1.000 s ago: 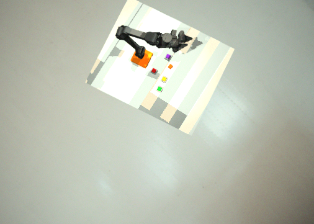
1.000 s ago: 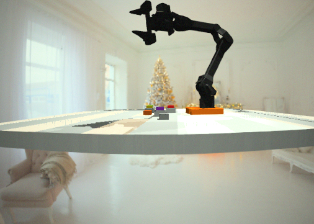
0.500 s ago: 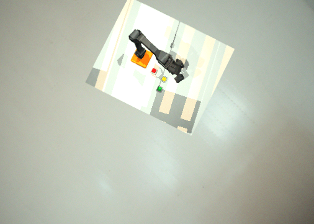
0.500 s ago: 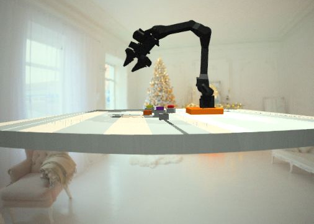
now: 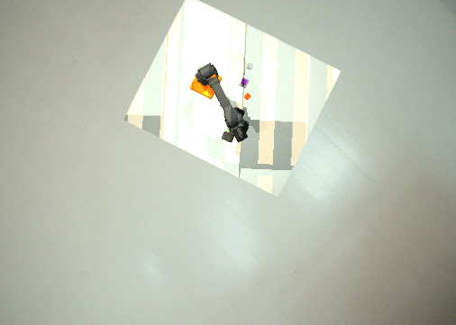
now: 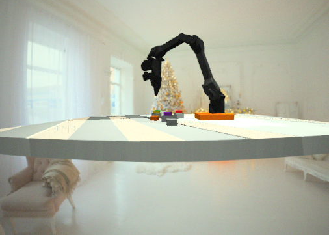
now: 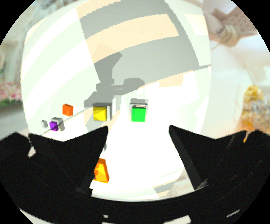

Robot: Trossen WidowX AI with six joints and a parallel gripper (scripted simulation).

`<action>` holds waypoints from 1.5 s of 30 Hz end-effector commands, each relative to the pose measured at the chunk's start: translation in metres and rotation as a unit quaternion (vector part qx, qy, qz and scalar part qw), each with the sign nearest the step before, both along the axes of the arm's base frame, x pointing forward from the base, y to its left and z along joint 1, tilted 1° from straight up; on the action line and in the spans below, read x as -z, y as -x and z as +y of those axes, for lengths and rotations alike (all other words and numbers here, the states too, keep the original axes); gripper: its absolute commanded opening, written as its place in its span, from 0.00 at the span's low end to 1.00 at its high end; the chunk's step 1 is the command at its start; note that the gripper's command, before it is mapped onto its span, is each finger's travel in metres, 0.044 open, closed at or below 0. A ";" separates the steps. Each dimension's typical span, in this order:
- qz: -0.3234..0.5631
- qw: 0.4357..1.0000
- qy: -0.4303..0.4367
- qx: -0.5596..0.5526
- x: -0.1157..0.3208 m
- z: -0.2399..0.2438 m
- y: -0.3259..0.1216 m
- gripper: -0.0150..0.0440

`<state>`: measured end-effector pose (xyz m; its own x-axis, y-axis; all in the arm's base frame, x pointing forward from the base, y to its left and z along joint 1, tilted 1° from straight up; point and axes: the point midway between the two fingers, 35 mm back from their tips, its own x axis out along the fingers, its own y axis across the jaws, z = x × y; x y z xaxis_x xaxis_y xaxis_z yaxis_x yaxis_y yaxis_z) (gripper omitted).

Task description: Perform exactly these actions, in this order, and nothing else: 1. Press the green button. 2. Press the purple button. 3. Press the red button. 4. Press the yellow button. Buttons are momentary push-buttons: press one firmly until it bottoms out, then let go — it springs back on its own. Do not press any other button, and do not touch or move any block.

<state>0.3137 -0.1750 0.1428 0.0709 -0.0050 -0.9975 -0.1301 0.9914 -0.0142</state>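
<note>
From the exterior view, reading left to right: the green button (image 6: pixel 157 111) sits leftmost in the cluster on the striped table (image 6: pixel 156 144), with an orange block (image 6: pixel 154 118) just in front of it, then the purple button (image 6: pixel 167 113) and the red button (image 6: pixel 179 111), all near the table's middle, toward its far edge. Above the green button hangs the gripper (image 6: pixel 156 91), pointing straight down, well clear of the surface, jaws spread with nothing between them. The arm (image 6: pixel 182 41) arches up and over to its orange base (image 6: pixel 214 116) at right. The wrist view shows the yellow button (image 7: pixel 101 113) just beside the green one.
</note>
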 end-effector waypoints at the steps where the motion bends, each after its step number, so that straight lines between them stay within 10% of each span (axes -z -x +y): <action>1: 0.019 0.999 -0.001 0.028 0.000 -0.005 0.006 0.93; 4: 0.019 0.999 -0.001 0.028 0.000 -0.005 0.006 0.93; 19: 0.019 0.999 -0.001 0.028 0.062 -0.006 0.004 0.29; 45: 0.019 0.999 -0.001 0.028 0.086 -0.006 0.003 0.29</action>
<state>0.3115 -0.1803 0.0634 0.0369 -0.0005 -0.9993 -0.0796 0.9968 -0.0034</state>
